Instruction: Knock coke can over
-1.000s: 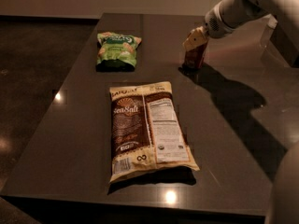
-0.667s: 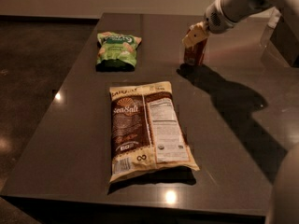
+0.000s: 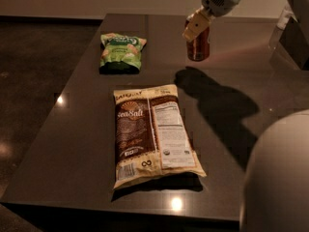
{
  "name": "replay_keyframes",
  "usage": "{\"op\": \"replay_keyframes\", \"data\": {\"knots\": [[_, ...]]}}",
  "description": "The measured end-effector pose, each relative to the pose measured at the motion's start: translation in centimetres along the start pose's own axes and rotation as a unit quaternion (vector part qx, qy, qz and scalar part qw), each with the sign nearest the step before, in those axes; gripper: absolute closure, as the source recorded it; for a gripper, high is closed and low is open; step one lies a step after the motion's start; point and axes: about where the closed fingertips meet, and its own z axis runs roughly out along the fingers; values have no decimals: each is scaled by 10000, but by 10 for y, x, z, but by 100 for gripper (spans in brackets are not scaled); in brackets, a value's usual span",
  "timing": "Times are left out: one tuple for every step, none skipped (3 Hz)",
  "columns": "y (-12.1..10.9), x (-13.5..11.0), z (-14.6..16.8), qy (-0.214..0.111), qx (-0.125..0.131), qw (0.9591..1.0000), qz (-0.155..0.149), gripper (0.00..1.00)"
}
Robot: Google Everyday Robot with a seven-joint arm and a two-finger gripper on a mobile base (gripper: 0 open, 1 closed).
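Observation:
The coke can (image 3: 198,46) is a small dark-red cylinder held just above the dark table (image 3: 82,129), toward the far right. My gripper (image 3: 194,28) hangs from the white arm at the top right, its pale fingers right in front of the can's upper left part, hiding the can's top. It holds the can.
A green chip bag (image 3: 121,52) lies at the far left of the table. A large brown and cream sea salt snack bag (image 3: 152,134) lies flat in the middle. Part of my white body (image 3: 277,178) fills the lower right corner.
The gripper has risen and shifted a little left with the can. The can is now held just off the table.

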Motion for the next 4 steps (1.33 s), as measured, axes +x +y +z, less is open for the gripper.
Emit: {"op": "replay_keyframes", "data": {"knots": [[18,-6,0,495,-215,9974,-485,100],[31,-13,5,924,-209,9910,-949,100],[40,-15,14,1353,-74,9819,-1325,100],[53,-8,32,1816,-69,9684,-1706,74]]}}
